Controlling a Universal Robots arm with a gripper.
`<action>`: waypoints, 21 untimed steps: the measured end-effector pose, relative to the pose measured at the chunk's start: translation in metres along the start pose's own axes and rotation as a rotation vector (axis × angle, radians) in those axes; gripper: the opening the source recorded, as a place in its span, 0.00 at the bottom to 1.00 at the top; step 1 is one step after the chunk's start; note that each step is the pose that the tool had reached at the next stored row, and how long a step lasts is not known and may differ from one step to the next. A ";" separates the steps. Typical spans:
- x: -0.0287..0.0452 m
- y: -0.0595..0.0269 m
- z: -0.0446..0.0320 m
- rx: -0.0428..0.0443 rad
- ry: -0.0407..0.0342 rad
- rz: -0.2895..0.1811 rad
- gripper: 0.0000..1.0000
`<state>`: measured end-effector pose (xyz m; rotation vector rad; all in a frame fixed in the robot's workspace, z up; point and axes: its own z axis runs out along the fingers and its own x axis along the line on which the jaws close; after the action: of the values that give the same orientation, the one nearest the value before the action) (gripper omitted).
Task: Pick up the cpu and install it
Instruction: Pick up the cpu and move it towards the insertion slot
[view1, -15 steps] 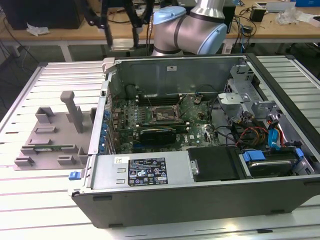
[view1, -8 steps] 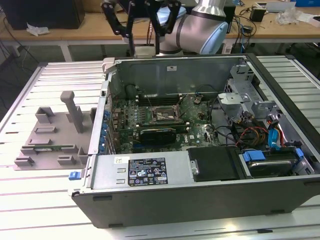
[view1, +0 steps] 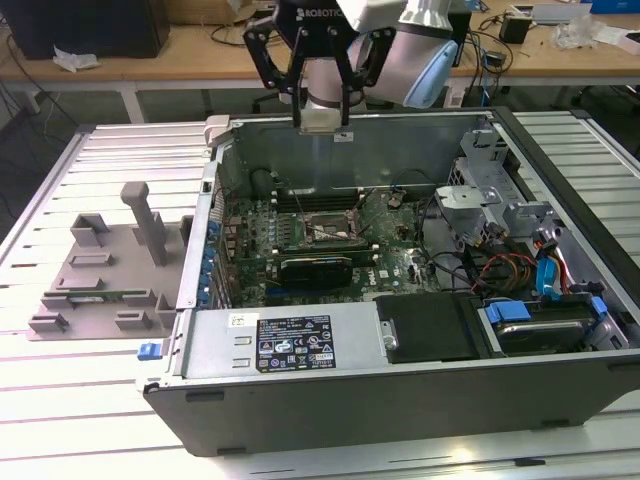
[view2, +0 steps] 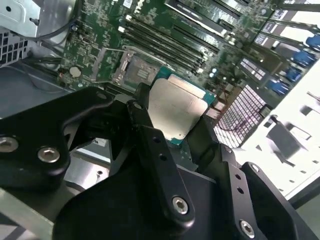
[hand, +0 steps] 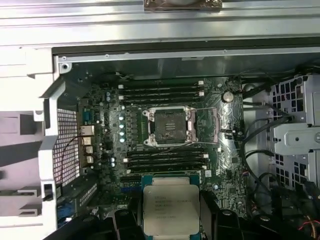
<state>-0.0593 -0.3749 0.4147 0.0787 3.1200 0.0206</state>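
The gripper (view1: 323, 118) is clamped on the cpu (hand: 171, 209), its 2 black fingers (view2: 150, 142) pressing opposite edges of the chip, with the silver top facing the wrist cameras. In the exterior view the chip hangs in the air just above the rim of the computer case (view1: 560, 395) wall farthest from that camera, clear of everything inside.

The relation that matters is chip to socket (hand: 170, 127). The socket sits near the middle of the motherboard (hand: 227, 150), well below the chip and offset from it toward the middle of the case. In the first wrist view 1 bank of memory slots (hand: 165, 162) lies between the chip and the socket. There the chip's edges run parallel to the socket's sides, so it looks squared up already, and the remaining gap is a sideways shift plus a descent. The socket's metal frame appears swung open to 1 side, leaving the seat bare. Installation is not yet done.
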 end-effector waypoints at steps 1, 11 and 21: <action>-0.0017 0.0004 0.0031 0.0001 0.0001 0.000 0.55; -0.0038 0.0068 0.0284 0.0000 0.0008 0.000 0.55; -0.0058 0.0101 0.0588 0.0002 0.0037 0.000 0.55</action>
<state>-0.0518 -0.3644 0.3562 0.0788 3.1237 0.0205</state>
